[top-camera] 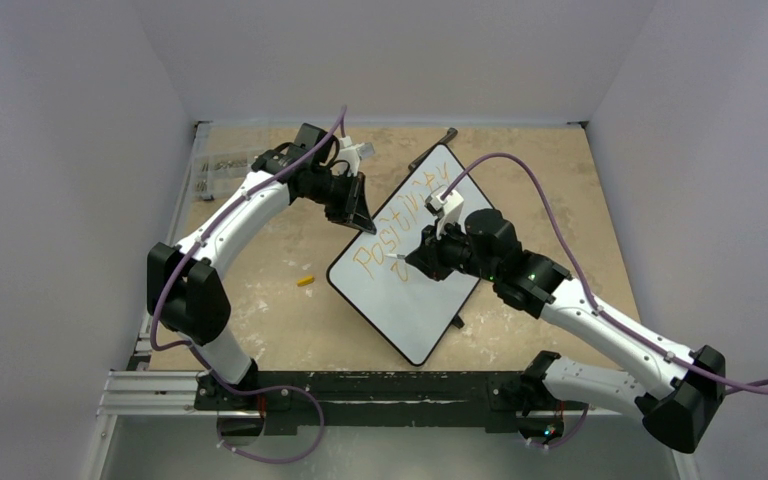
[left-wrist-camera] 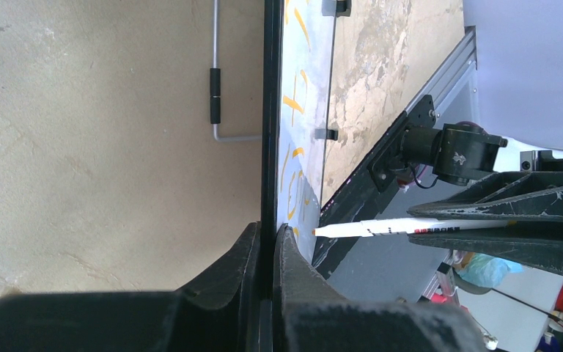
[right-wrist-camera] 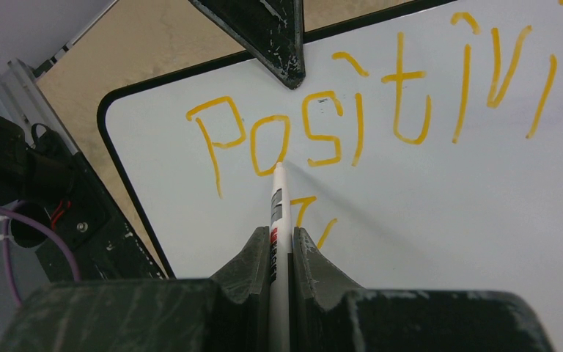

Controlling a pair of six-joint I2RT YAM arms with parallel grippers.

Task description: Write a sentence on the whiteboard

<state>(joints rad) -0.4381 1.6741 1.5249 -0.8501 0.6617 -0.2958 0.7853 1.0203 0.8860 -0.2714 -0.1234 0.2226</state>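
The whiteboard (top-camera: pixel 430 300) lies slantwise mid-table, white with a thin black frame. Orange-yellow lettering of the sentence (right-wrist-camera: pixel 381 110) reads "Positivi" on the first line, which runs on out of the right wrist view, with two short strokes (right-wrist-camera: pixel 311 216) begun below it. My left gripper (top-camera: pixel 365 222) is shut on the board's upper-left edge (left-wrist-camera: pixel 269 235), one finger on each face. My right gripper (right-wrist-camera: pixel 281 238) is shut on a white marker (right-wrist-camera: pixel 277 205). The marker's tip (left-wrist-camera: pixel 315 232) sits at or just off the board surface below the "o". The left gripper's finger (right-wrist-camera: pixel 271 37) shows at the top of the right wrist view.
A small yellow cap (top-camera: pixel 305 281) lies on the tan table left of the board. A thin metal bar with a black grip (left-wrist-camera: pixel 216 95) lies beyond the board's far end. A clear box (top-camera: pixel 220 170) sits at the far left. An aluminium rail (top-camera: pixel 160 390) runs along the near edge.
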